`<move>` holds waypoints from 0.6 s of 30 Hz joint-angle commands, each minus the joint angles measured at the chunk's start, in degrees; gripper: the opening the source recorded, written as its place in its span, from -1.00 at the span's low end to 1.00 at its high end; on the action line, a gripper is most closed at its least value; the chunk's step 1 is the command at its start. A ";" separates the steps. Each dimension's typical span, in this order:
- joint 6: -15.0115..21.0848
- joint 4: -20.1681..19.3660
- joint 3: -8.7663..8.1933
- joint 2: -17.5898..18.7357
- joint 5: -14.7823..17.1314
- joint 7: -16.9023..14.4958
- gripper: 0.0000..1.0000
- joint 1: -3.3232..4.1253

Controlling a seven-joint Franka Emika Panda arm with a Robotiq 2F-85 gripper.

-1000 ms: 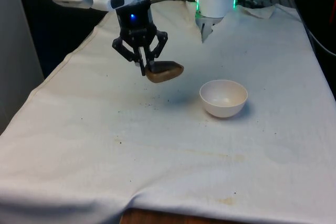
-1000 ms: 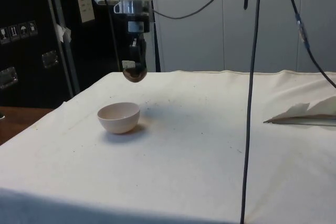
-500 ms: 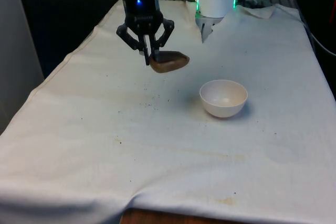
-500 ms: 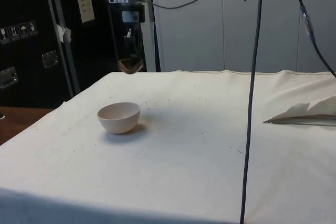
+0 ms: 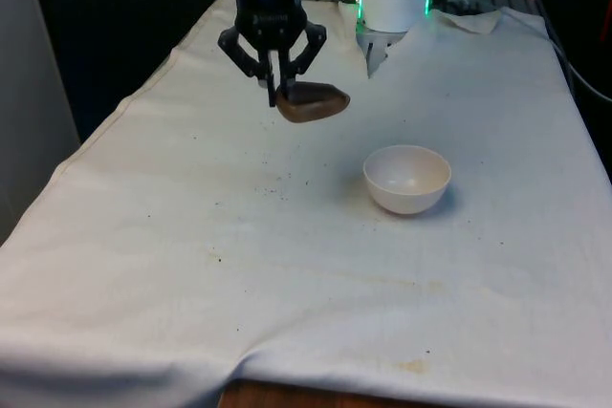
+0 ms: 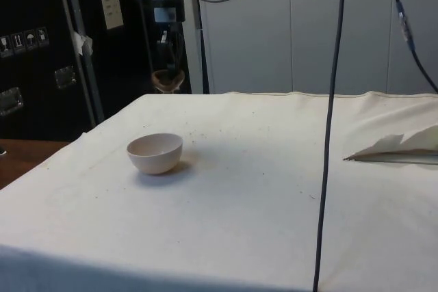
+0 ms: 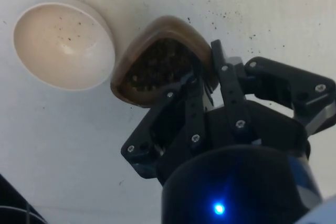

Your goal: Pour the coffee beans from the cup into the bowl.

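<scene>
My gripper (image 5: 274, 93) is shut on the rim of a brown cup (image 5: 312, 102) and holds it well above the table. The cup (image 7: 157, 64) sits upright and holds dark coffee beans (image 7: 157, 66). A white bowl (image 5: 406, 178) stands on the cloth, lower and toward the front view's right of the cup. Seen from the side, the cup (image 6: 168, 81) hangs high beyond the bowl (image 6: 155, 152). In the wrist view the bowl (image 7: 63, 44) has only a few specks inside, and the gripper (image 7: 207, 80) pinches the cup's edge.
Dark crumbs (image 5: 277, 183) are scattered on the white cloth under the lifted cup. The other robot arm's grey pointed gripper shows at the side view's right. A black cable (image 6: 330, 121) hangs in front of the side camera.
The gripper has risen with the cup and drifted a little toward the front view's right and the table's near end. The bowl has not moved.
</scene>
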 commanded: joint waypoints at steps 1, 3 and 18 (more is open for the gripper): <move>-0.57 0.06 -0.34 -0.29 -1.26 1.26 -0.99 0.57; -0.63 0.06 -0.11 -0.46 -2.06 2.01 -0.99 0.57; -0.34 0.29 2.01 -0.80 -6.99 7.73 -0.99 0.57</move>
